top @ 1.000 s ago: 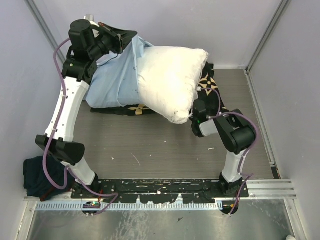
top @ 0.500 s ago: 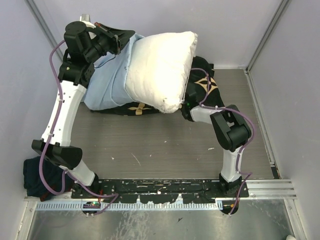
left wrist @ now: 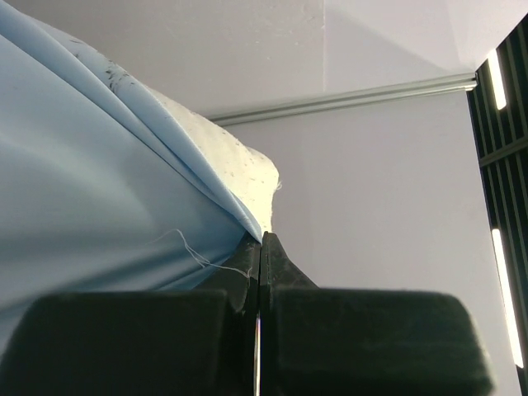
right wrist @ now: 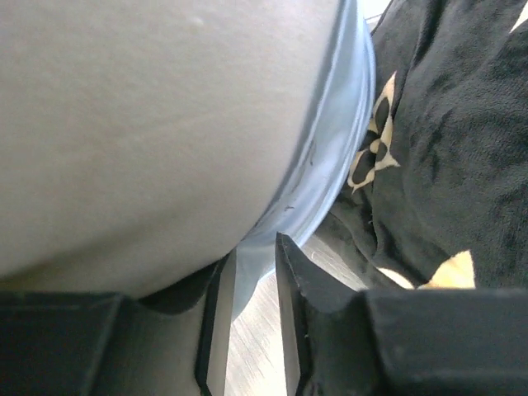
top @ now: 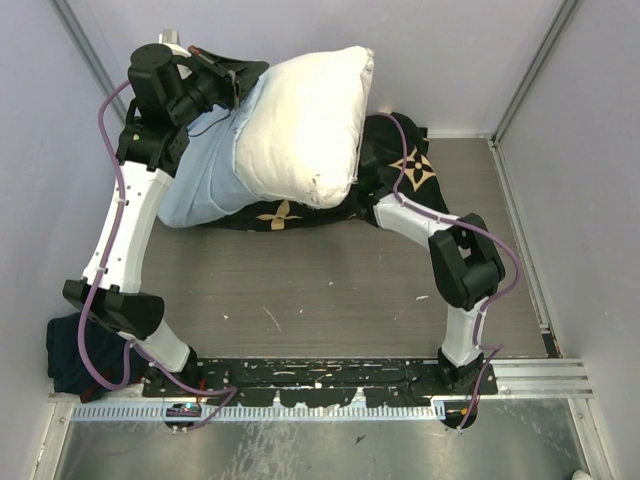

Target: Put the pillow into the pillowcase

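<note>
The pillow is up in the air at the back of the surface. Its left side is tucked into the mouth of the blue pillowcase, and most of it sticks out.

The left arm reaches up high. The left jaws are closed tight on the top edge of the pillowcase, and the pillow is just behind that edge.

The right arm reaches under the pillow. The right jaws have a small gap. A fold of the pillowcase hangs into it, but I cannot tell if they pinch it.

A black cloth with tan flowers lies below. A dark blue cloth lies near the left arm's base.
</note>
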Robot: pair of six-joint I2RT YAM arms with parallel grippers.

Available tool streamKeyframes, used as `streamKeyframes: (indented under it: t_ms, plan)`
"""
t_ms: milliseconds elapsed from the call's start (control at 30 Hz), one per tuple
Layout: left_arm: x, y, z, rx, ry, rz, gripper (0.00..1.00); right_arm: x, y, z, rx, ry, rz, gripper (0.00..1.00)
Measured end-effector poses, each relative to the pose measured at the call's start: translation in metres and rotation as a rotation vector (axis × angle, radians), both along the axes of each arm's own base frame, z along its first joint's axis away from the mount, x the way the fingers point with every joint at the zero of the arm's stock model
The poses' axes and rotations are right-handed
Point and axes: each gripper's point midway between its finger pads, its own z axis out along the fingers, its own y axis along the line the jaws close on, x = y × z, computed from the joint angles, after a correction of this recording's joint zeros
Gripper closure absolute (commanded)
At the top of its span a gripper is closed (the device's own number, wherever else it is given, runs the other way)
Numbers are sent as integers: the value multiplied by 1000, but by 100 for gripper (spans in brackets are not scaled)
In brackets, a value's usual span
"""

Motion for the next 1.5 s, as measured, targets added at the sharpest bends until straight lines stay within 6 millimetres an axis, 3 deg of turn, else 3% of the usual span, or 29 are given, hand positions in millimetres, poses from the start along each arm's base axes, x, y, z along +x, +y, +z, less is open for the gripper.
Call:
streamKeyframes:
  t_ms: [67, 233, 300, 367, 400, 533, 567, 900, 1000, 1100, 1167, 1233, 1400, 1500]
  plan:
    - [0, 0, 0, -1, 0, 0, 100, -4, 0, 5, -11, -4, 4, 82]
    - [1, 0, -1, -5, 5, -1, 100, -4, -1, 11, -14, -11, 5, 84]
    - [1, -1, -1, -6, 6, -1, 100, -3, 0, 11, -18, -6, 8, 73]
    - [2, -1, -1, -7, 7, -1, 100, -2, 1, 14, -20, -3, 8, 52]
    - [2, -1, -1, -8, 6, -1, 100, -1, 2, 15, -25, -4, 9, 53]
    - [2, -1, 2, -12, -4, -1, 100, 1, 6, 15, -42, -7, 15, 96]
    - [1, -1, 2, -12, -5, -1, 100, 1, 7, 15, -45, -5, 18, 99]
    - [2, 1, 2, -12, -4, 2, 100, -1, 8, 12, -62, 0, 17, 99]
    - [3, 4, 2, -16, -1, 3, 100, -9, -3, 4, -108, 28, -9, 99]
    - [6, 8, 0, -25, 2, -2, 100, -31, -23, 2, -174, 56, -41, 99]
    - [7, 11, -5, -35, 6, -8, 100, -44, -36, 12, -202, 50, -61, 99]
    - [9, 15, -10, -47, 17, -15, 100, -58, -53, 36, -220, 19, -93, 99]
    - [15, 26, -13, -72, 22, -13, 100, -78, -87, 90, -221, -79, -162, 99]
    - [16, 32, -9, -94, 21, -12, 100, -83, -102, 111, -232, -109, -191, 99]
